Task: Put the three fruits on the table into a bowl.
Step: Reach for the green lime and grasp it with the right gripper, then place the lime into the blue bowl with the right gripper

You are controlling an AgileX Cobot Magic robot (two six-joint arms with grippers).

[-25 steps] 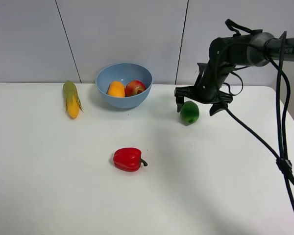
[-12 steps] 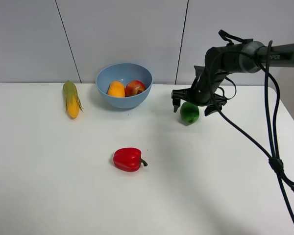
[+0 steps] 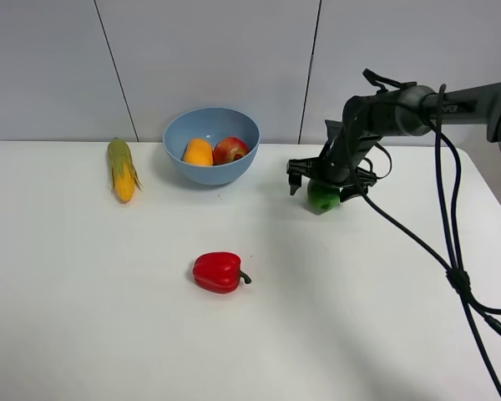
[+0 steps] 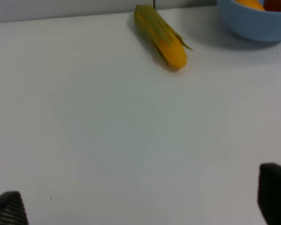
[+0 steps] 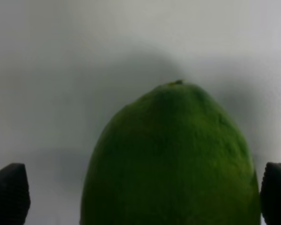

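Observation:
The light-blue bowl (image 3: pixel 210 125) stands at the back of the white table (image 3: pixel 108 317) and holds the orange-yellow mango (image 3: pixel 198 152) and the red-and-yellow apple (image 3: pixel 230 149). The green lime (image 3: pixel 321 198) lies on the table right of the bowl. My right gripper (image 3: pixel 322 185) is open and straddles the lime, one finger on each side, not touching. The right wrist view shows the lime (image 5: pixel 171 159) filling the space between the two fingertips (image 5: pixel 9 192). My left gripper (image 4: pixel 140 206) is open and empty above bare table; its arm is out of the exterior view.
A corn cob (image 3: pixel 122 169) with green husk lies left of the bowl and also shows in the left wrist view (image 4: pixel 160 36). A red bell pepper (image 3: pixel 218 271) lies at the table's middle. The bowl's side (image 4: pixel 255 23) shows in the left wrist view.
My right gripper has moved down and slightly left, so its open fingers now stand on both sides of the lime. Nothing else moved.

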